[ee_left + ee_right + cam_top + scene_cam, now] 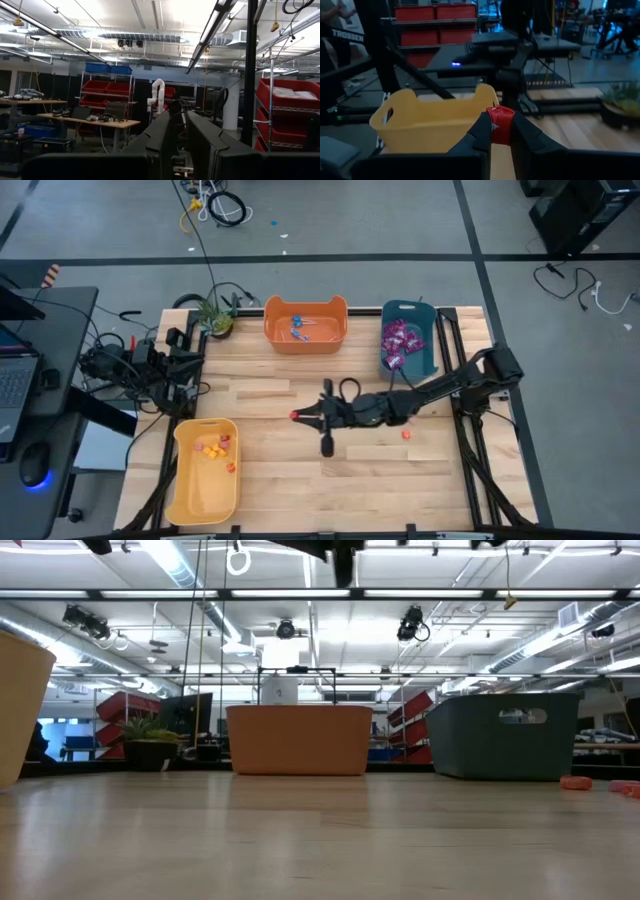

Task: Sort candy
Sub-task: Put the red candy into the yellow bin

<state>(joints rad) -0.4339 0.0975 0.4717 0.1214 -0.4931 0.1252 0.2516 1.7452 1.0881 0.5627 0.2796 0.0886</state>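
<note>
My right gripper (302, 416) reaches level across the middle of the table and is shut on a small red candy (500, 124). Ahead of it, toward the table's left, stands the yellow bin (432, 125), which holds several small orange and red pieces (213, 446). Blue lollipops (299, 328) lie in the orange bin (305, 340) at the far edge. Purple packets (398, 342) fill the teal bin (425, 365). Three pieces lie loose on the table. My left gripper (179, 125) waits folded back at the table's left edge, slightly open, with nothing in it. My right gripper pinches the red candy's two sides (494, 127) between its two fingers, out at their free ends. The fingers (481, 131) lie level and point toward the table's left side. The candy sticks up past the tips and is lifted clear of the table.
A potted plant (213, 315) stands at the far left corner beside the orange bin. Cables and the left arm's base (165, 370) crowd the left edge. Bare wood (400, 480) lies between the yellow bin and the right arm's frame. In the low view, orange pieces (576, 781) lie at the right.
</note>
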